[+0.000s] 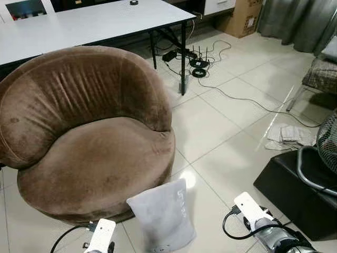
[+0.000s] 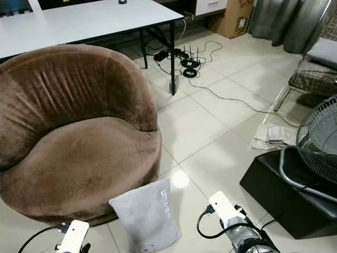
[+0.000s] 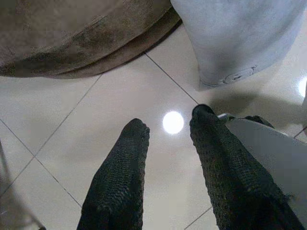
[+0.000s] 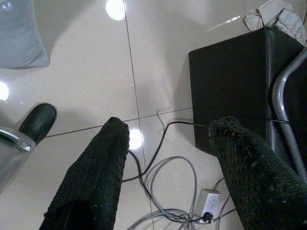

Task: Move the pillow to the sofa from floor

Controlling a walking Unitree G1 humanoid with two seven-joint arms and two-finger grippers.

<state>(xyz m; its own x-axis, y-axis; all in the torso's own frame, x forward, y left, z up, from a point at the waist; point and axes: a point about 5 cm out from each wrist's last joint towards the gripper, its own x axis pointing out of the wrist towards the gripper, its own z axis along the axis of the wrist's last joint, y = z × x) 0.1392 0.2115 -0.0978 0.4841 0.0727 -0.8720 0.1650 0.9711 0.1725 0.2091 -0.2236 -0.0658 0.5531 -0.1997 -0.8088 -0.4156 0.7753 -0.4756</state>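
Grey pillow (image 1: 162, 216) standing on the tiled floor (image 1: 226, 126), leaning against the round brown sofa (image 1: 87, 132), left gripper (image 3: 168, 136) fingers parted above bare tile near it, right gripper (image 4: 168, 129) spread wide over cables (image 4: 165, 184) beside a black box (image 4: 230, 91)

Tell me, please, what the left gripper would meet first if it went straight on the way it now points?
Most likely the bare floor tile: the left gripper, open, points down at it. The pillow and sofa lie further along, though depth is unclear.
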